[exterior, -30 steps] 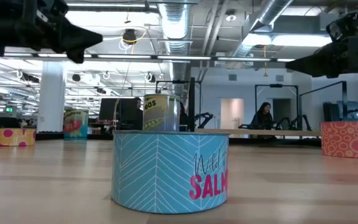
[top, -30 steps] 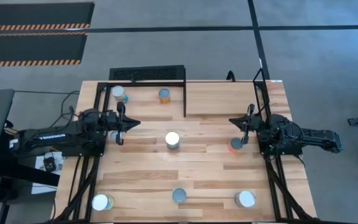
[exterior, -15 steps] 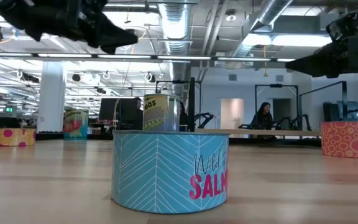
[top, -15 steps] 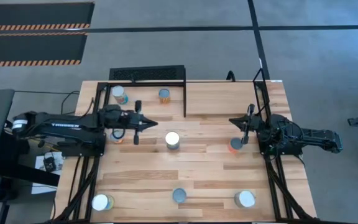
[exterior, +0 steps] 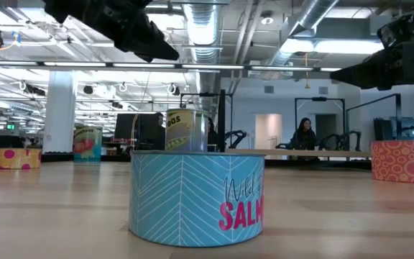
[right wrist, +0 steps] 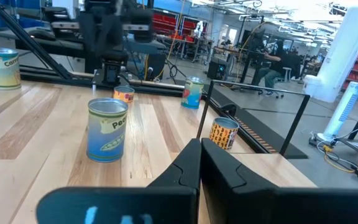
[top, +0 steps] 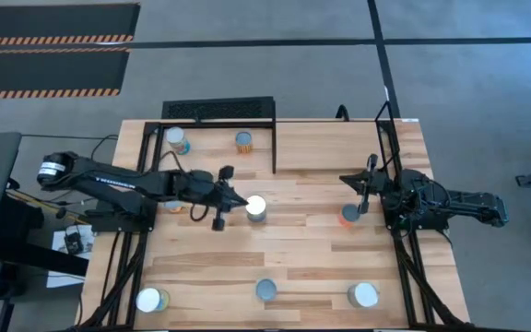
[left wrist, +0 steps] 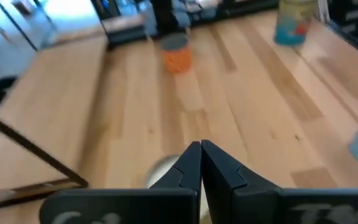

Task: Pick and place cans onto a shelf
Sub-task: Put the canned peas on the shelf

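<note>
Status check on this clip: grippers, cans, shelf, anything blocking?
Left gripper shut, empty, beside the centre can. Right gripper shut, parked near the orange can. No cans on the shelf yet. Nothing blocking.

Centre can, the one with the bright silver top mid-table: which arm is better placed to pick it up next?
Left. The left gripper is stretched out right beside the centre can, fingers shut, so it must open first. The right gripper is parked near its own table edge, next to an orange can.

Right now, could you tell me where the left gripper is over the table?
In the high view, the left gripper is near the table's middle, shut, right beside the silver-topped can and in front of the shelf.
</note>
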